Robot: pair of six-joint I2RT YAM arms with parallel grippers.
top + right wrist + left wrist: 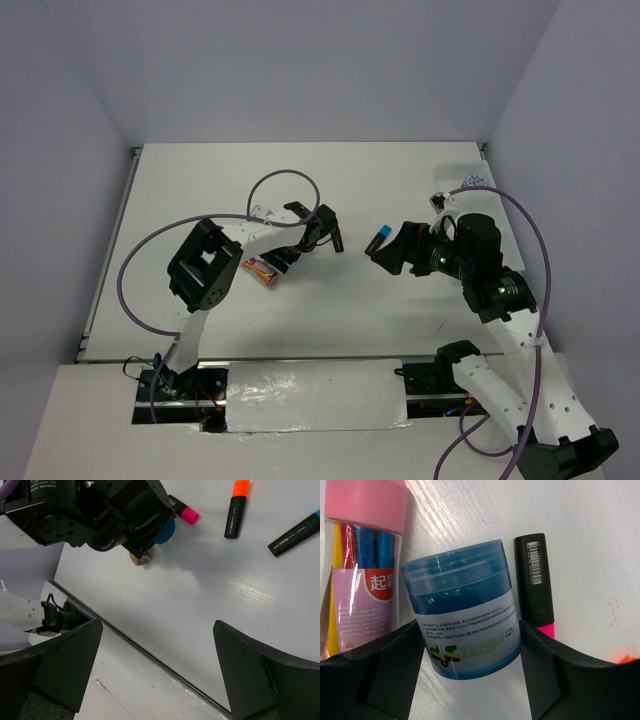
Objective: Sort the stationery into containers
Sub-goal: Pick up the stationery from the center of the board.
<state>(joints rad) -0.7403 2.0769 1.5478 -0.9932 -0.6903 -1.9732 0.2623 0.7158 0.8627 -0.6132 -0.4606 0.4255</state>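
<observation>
Highlighters (236,510), three; one blue tub (465,610) between left fingers (380,675), grip unclear; right fingers (260,680) apart.

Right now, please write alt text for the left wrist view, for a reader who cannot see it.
A translucent blue tub sits between the black jaws of the left gripper. A pink-lidded tube of coloured pens lies to its left, a black pink-capped highlighter to its right, on a white table.
</observation>
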